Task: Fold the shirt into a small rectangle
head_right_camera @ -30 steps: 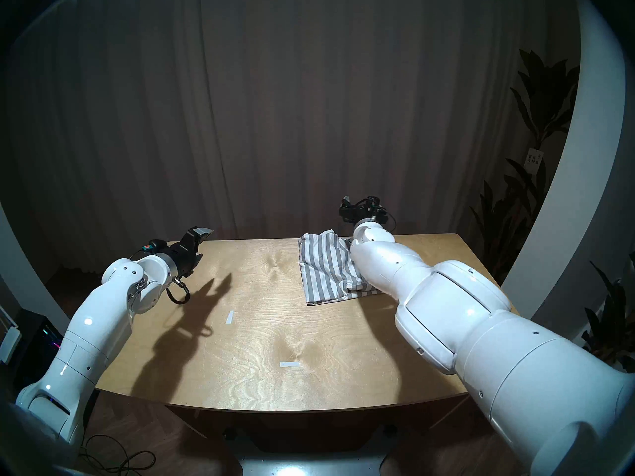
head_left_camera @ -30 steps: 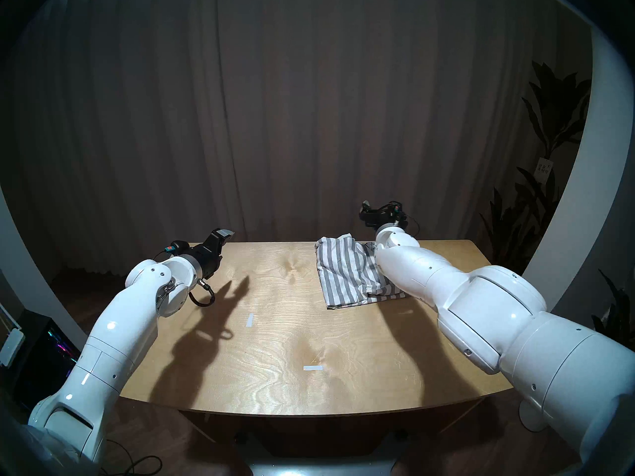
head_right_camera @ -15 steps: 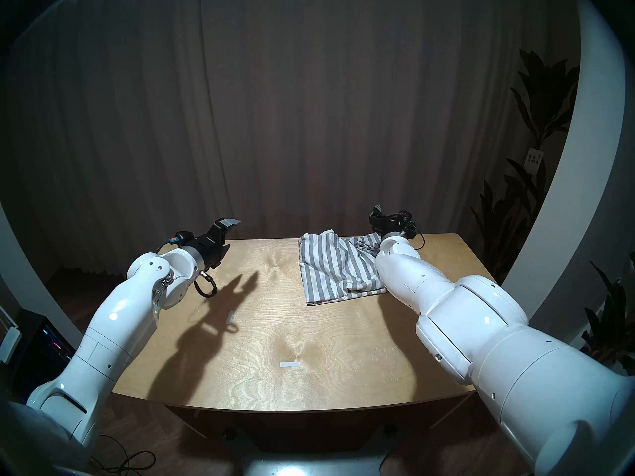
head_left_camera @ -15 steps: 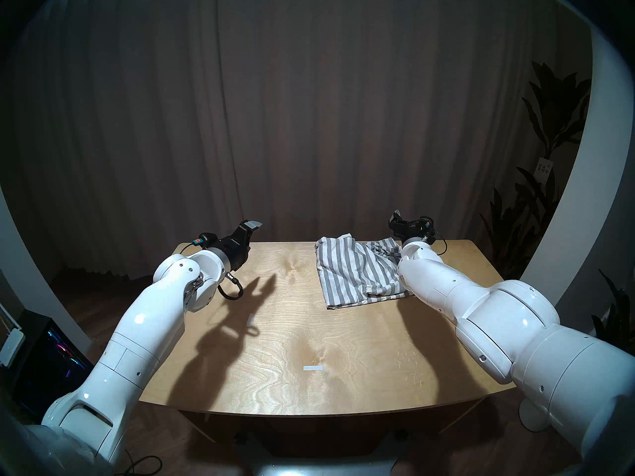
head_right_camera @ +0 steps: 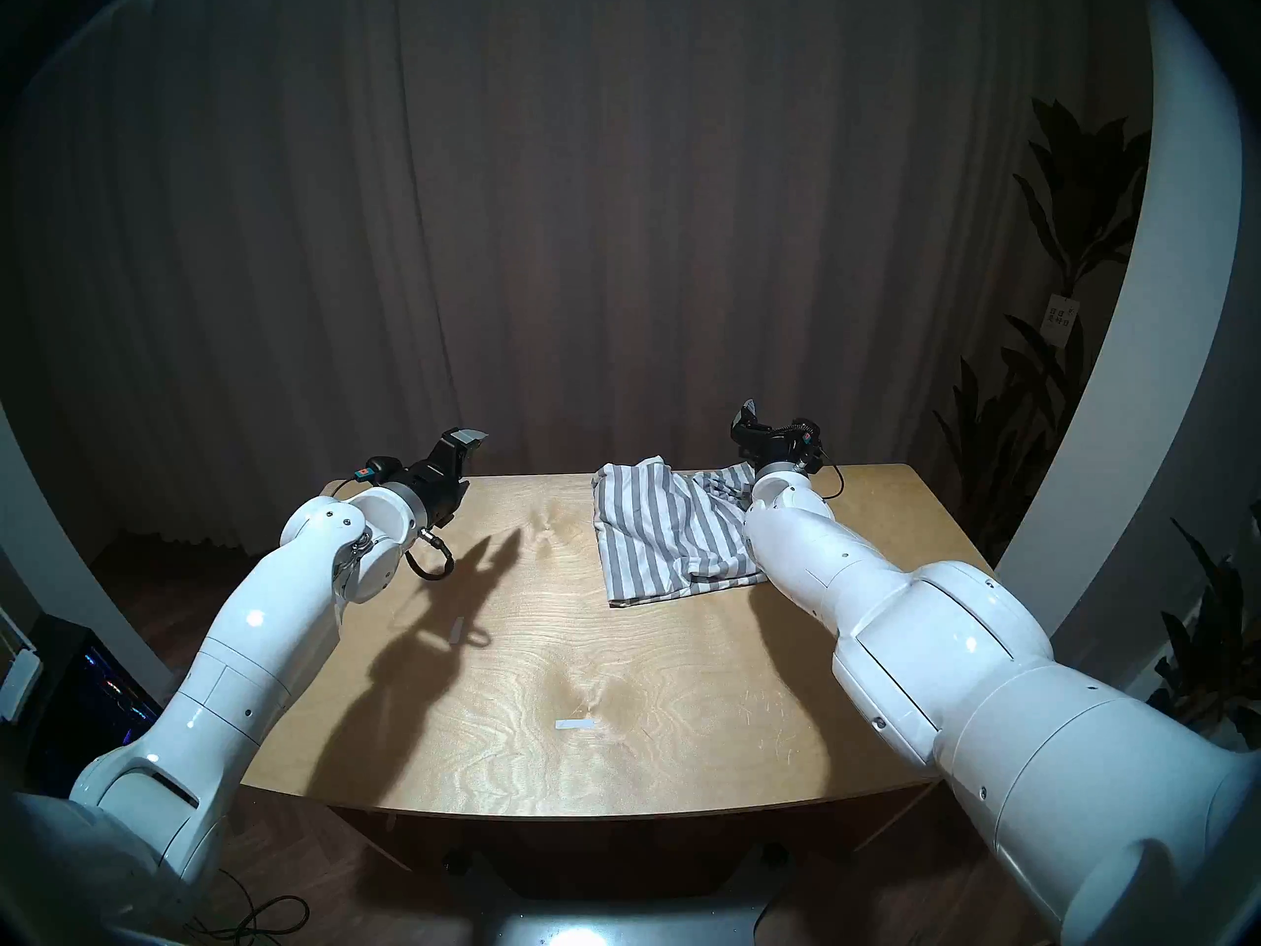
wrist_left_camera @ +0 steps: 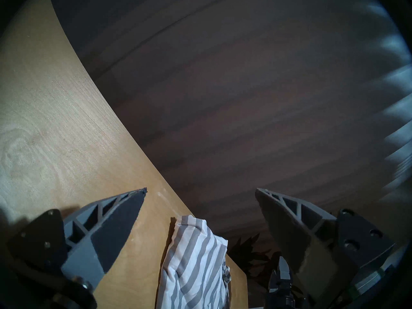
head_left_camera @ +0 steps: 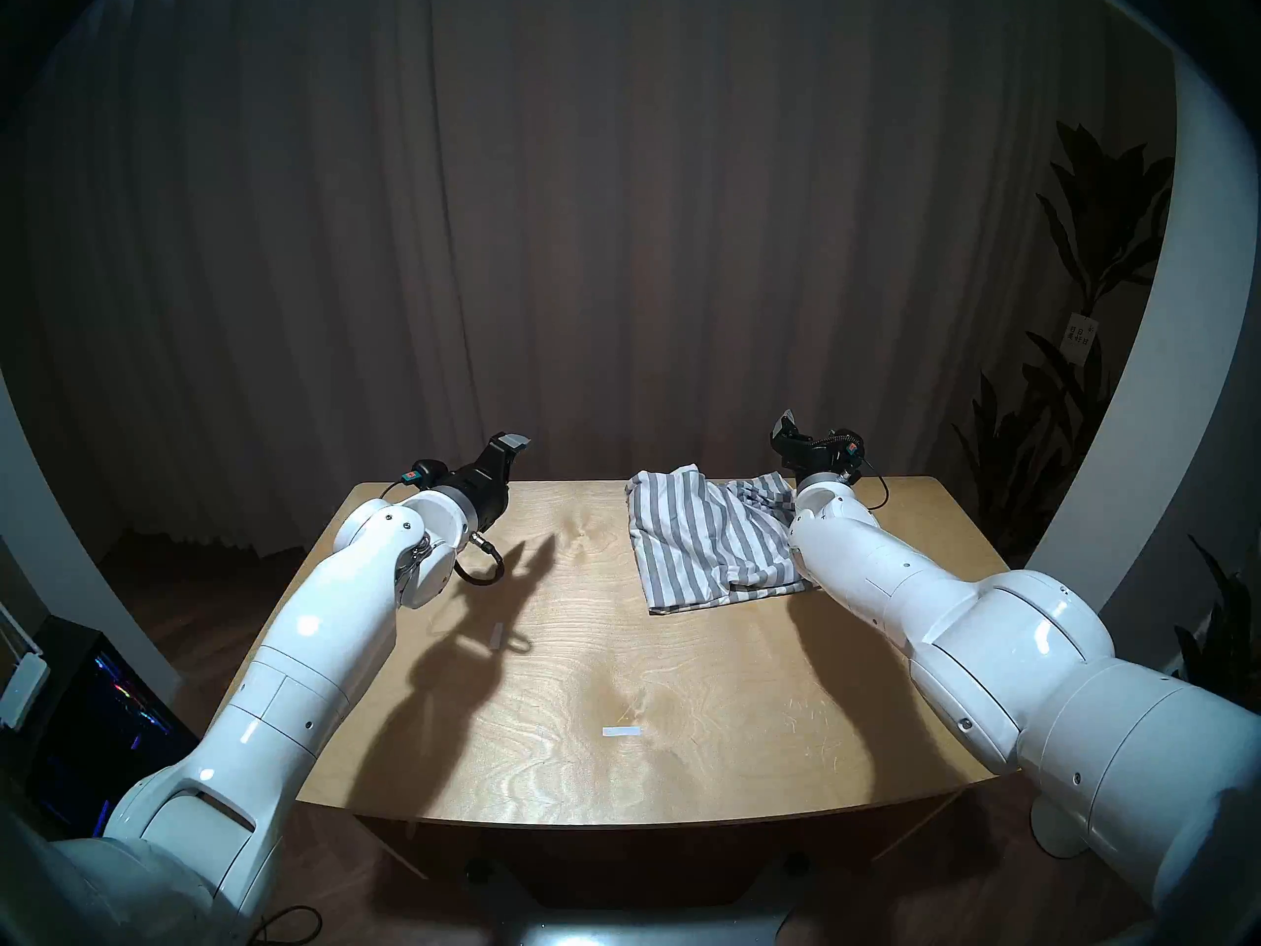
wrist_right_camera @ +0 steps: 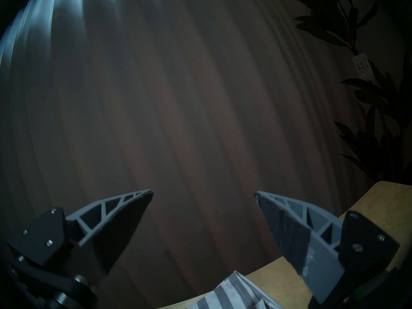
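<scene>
Shirt right edge behind right arm.

Grey-and-white striped shirt, light wood-grain table, white arms, dark grey fingers, brown curtain

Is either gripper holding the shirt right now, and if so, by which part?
Nothing is held. The left gripper and the right gripper both stand open and empty above the table; the shirt lies crumpled on it, untouched.
</scene>
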